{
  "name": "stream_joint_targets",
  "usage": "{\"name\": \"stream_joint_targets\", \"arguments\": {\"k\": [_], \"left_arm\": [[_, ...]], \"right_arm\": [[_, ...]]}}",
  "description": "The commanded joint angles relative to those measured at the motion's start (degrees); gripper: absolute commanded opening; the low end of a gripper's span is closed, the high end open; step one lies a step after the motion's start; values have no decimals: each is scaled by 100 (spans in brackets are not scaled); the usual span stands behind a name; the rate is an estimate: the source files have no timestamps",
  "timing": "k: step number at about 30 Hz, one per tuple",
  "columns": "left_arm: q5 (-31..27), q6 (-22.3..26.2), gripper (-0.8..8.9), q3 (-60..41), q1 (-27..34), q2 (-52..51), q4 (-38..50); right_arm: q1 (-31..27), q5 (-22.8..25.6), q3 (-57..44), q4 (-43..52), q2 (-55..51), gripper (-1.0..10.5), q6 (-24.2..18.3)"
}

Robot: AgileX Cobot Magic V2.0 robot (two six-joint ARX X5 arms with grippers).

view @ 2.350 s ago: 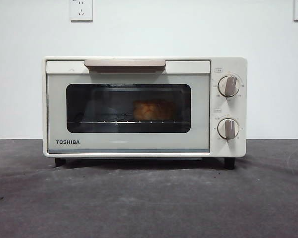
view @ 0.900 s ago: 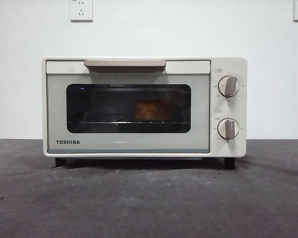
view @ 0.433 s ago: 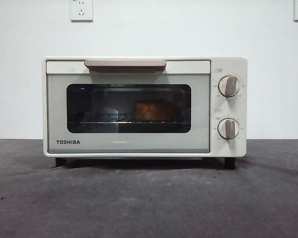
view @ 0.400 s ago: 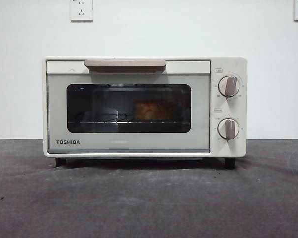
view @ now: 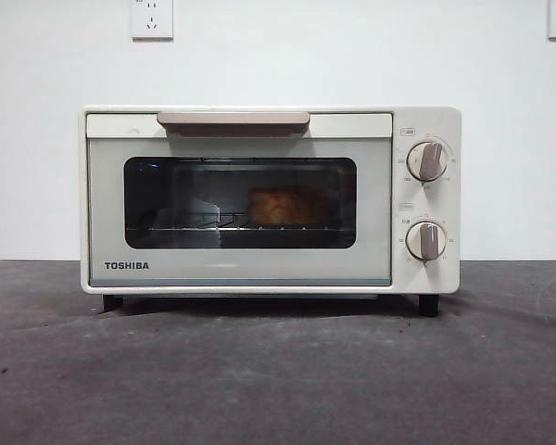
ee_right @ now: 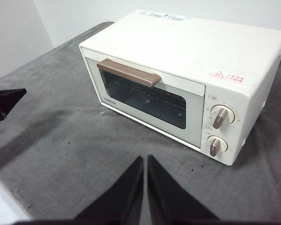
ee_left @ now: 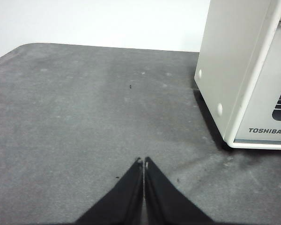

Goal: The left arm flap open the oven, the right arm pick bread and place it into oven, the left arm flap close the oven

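The cream-white TOSHIBA oven (view: 269,199) stands on the dark table with its door closed; it also shows as the oven (ee_right: 178,79) in the right wrist view and as the oven's side (ee_left: 243,75) in the left wrist view. Through the dark window the golden bread (view: 287,206) rests on the rack, right of centre. My left gripper (ee_left: 144,161) is shut, low over the table to the oven's left and apart from it; its tip (ee_right: 7,101) also shows in the right wrist view. My right gripper (ee_right: 145,158) is shut and empty, raised in front of the oven.
Grey mat (view: 278,371) covers the table in front of the oven. A white wall with two sockets (view: 152,19) stands behind. The beige handle (view: 233,120) tops the door, and two knobs (view: 427,160) sit on the oven's right panel.
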Motion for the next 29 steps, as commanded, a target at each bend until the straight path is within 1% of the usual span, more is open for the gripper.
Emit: {"name": "stream_joint_targets", "arguments": {"k": [1, 4, 7, 8, 11, 12, 15, 17, 21, 23, 25, 28, 29], "left_arm": [[-66, 87, 10, -118, 9, -9, -22], [-66, 87, 10, -118, 9, -9, -22], [-66, 87, 10, -118, 9, -9, -22], [-66, 87, 9, -118, 9, -9, -22], [-63, 87, 10, -118, 9, -9, -22], [-66, 87, 10, -118, 9, -9, -22], [-66, 87, 10, -118, 9, -9, -22], [-66, 87, 10, -118, 9, -9, -22], [-63, 87, 10, -118, 9, -9, -22], [-66, 90, 10, -118, 9, -9, -22], [-66, 90, 10, -118, 9, -9, -22], [-66, 90, 10, -118, 9, -9, -22], [-66, 87, 10, -118, 9, -9, -24]], "right_arm": [[-31, 22, 76, 63, -22, 11, -46], [-332, -28, -208, 446, -46, 11, -46], [-918, -48, -981, 1648, -210, 11, -50], [-1165, -44, -1325, 2107, -297, 11, -70], [-1976, -74, -2459, 3438, -658, 11, -385], [-2267, -133, -2861, 3818, -813, 11, -396], [-3053, -334, -3849, 4533, -1298, 11, -404], [-3477, -396, -4306, 4686, -1565, 11, -455], [-4113, -769, -4937, 4675, -1985, 11, -682], [-4269, -920, -5141, 4579, -2144, 11, -793], [-4354, -957, -5329, 4489, -2302, 11, -817], [-4439, -931, -5333, 3659, -2594, 11, -857], [-4457, -898, -5333, 3558, -2682, 11, -896]]}}
